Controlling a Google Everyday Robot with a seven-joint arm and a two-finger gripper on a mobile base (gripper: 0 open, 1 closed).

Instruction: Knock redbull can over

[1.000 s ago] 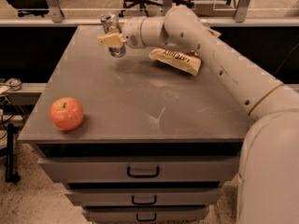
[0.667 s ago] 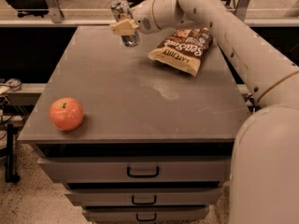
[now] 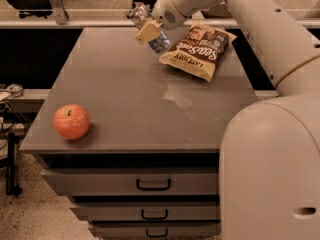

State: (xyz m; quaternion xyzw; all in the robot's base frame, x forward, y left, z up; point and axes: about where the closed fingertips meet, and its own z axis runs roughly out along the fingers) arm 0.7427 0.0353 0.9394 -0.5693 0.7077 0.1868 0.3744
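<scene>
End effector (image 3: 148, 31) at far end of worktop (image 3: 130, 99), against redbull can (image 3: 160, 43). Can tilted, top leaning left, just left of chip bag (image 3: 197, 51). Grip state: can't tell. Apple (image 3: 72, 122) near front-left corner.

Grey table (image 3: 130, 99) bears apple (image 3: 72, 122) near front, chip bag (image 3: 197, 49) at back; jaws above far edge.

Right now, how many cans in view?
1: the can, tilted near the table's far edge, left of the chip bag, against the gripper. The arm may hide others.
</scene>
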